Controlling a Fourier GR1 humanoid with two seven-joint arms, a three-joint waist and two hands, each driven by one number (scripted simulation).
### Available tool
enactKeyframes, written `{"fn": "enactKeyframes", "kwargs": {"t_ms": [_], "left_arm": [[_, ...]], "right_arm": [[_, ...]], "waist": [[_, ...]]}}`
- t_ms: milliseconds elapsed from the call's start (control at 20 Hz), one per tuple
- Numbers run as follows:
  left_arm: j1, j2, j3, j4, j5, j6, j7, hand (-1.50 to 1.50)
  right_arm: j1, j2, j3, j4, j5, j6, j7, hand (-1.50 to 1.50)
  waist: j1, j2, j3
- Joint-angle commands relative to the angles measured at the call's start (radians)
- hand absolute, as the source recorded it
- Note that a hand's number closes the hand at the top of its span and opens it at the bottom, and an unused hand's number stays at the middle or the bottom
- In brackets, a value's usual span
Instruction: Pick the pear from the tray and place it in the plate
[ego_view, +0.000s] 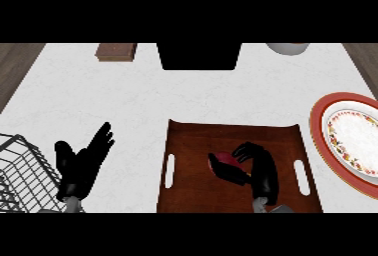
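Left of the dark brown wooden tray (184, 140), my left hand (80, 160) hovers above the white worktop (111, 100), fingers straight and spread. On the tray my right hand (255, 167) is nearer: its fingers curl round the small red pear (224, 159) (mostly hidden, long axis unclear). The red-rimmed patterned plate (325, 145) lies right of the tray. No writing is readable.

Reddish pear (223, 159) on brown tray (184, 150), mostly hidden, red-rimmed white plate (325, 117) right of tray
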Motion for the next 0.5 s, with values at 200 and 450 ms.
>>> {"fn": "enactKeyframes", "kwargs": {"t_ms": [200, 450], "left_arm": [[0.011, -0.031, -0.023, -0.004, 0.009, 0.009, 0.012, 0.00], [0.015, -0.031, 0.010, 0.069, 0.016, 0.008, -0.031, 0.00]], "right_arm": [[-0.036, -0.119, 0.256, 0.010, 0.387, 0.176, 0.136, 1.50], [-0.031, -0.108, 0.284, -0.227, 0.666, 0.059, 0.215, 1.50]], "waist": [[-0.001, 0.011, -0.010], [-0.029, 0.013, -0.007]]}}
